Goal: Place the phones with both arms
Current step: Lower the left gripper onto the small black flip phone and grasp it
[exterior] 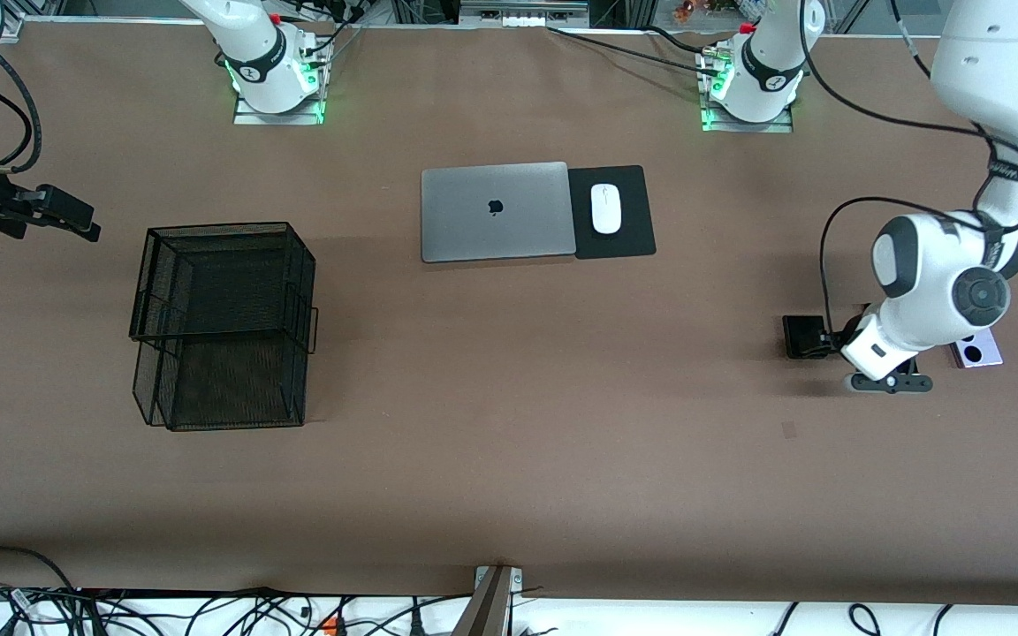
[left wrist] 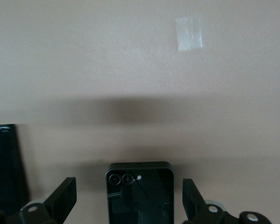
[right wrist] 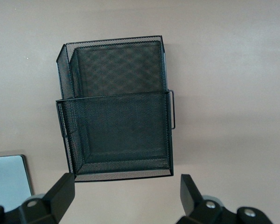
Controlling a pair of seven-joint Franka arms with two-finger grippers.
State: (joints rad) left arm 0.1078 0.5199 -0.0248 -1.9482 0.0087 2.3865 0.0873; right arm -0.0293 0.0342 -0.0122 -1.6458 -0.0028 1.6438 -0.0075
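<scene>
The small black flip phone (exterior: 801, 336) lies on the table at the left arm's end. In the left wrist view, this phone (left wrist: 140, 196) shows two lenses and sits between the fingers. My left gripper (exterior: 827, 343) (left wrist: 128, 186) is open and low over it, with a gap on each side. The long black slab phone (left wrist: 4, 168) lies beside it and is hidden under the hand in the front view. The lilac-white flip phone (exterior: 976, 353) lies farther toward that end. My right gripper (exterior: 76, 221) (right wrist: 127, 184) is open and empty, in the air by the table's edge at the right arm's end.
A black wire-mesh two-tier bin (exterior: 222, 322) (right wrist: 116, 116) stands toward the right arm's end. A closed grey laptop (exterior: 496, 210) (right wrist: 7, 179) and a white mouse (exterior: 604, 208) on a black pad (exterior: 628, 225) lie mid-table, nearer the bases. A small tape patch (exterior: 789, 430) (left wrist: 189, 33) marks the table.
</scene>
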